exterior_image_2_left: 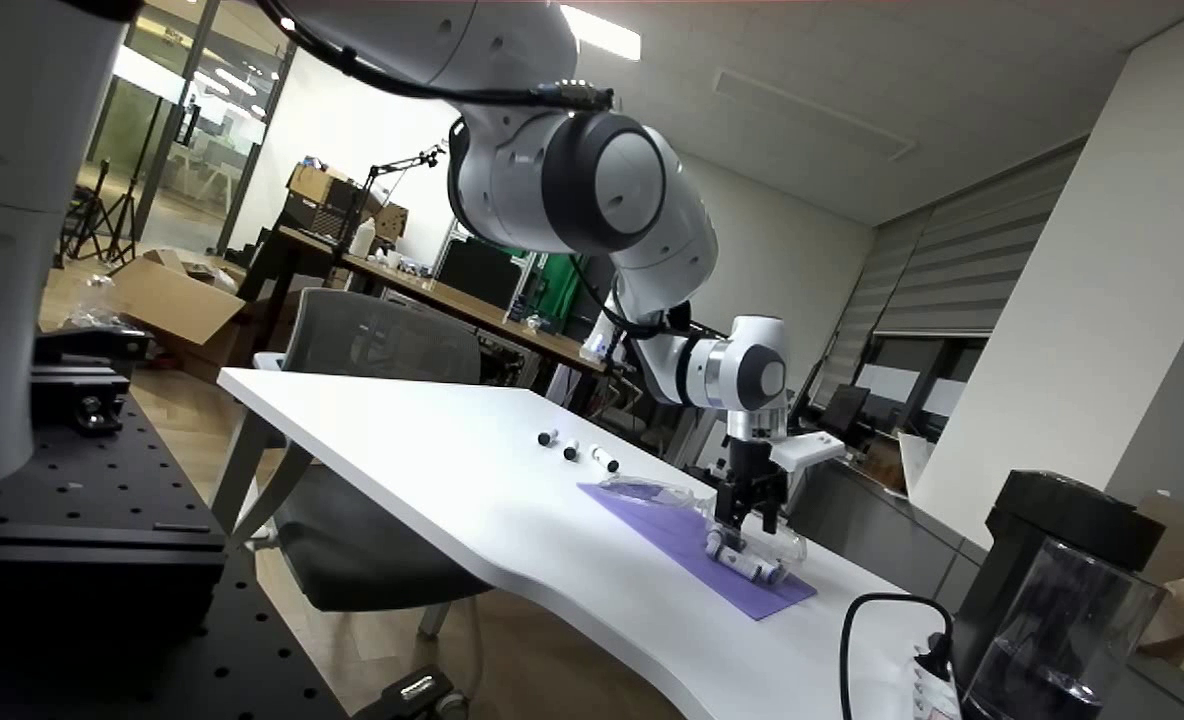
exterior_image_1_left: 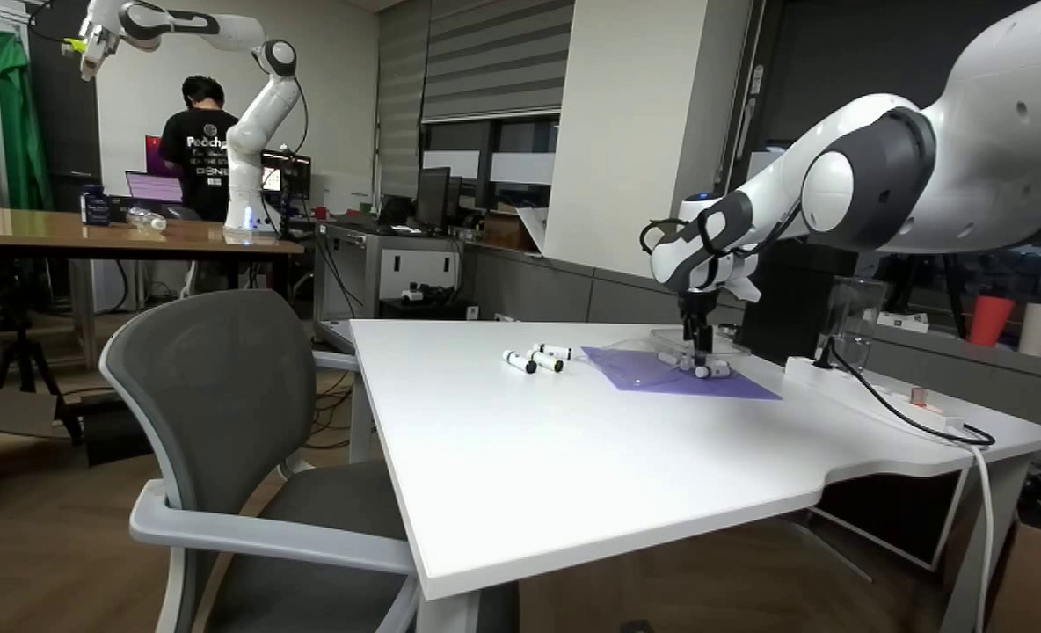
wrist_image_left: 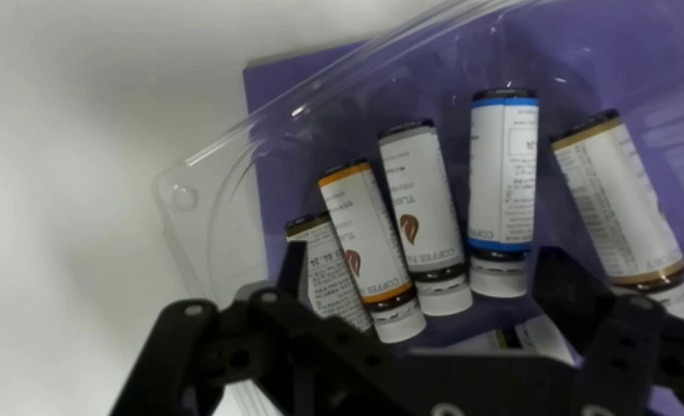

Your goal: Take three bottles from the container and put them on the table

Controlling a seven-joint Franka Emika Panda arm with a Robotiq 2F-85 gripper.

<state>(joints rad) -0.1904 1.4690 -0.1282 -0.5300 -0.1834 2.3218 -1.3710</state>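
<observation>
white table (exterior_image_1_left: pixel 573 448) bears a clear container (wrist_image_left: pixel 319 133) holding several bottles (wrist_image_left: pixel 426 199).

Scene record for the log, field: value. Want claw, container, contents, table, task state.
claw: open, over the container
container: clear plastic, on the purple sheet, one corner jutting past it
contents: at least five bottles, among them a blue-banded bottle and an orange-banded bottle
table: three bottles lying on their sides, off the sheet
task: three out on the table, so probably met
</observation>
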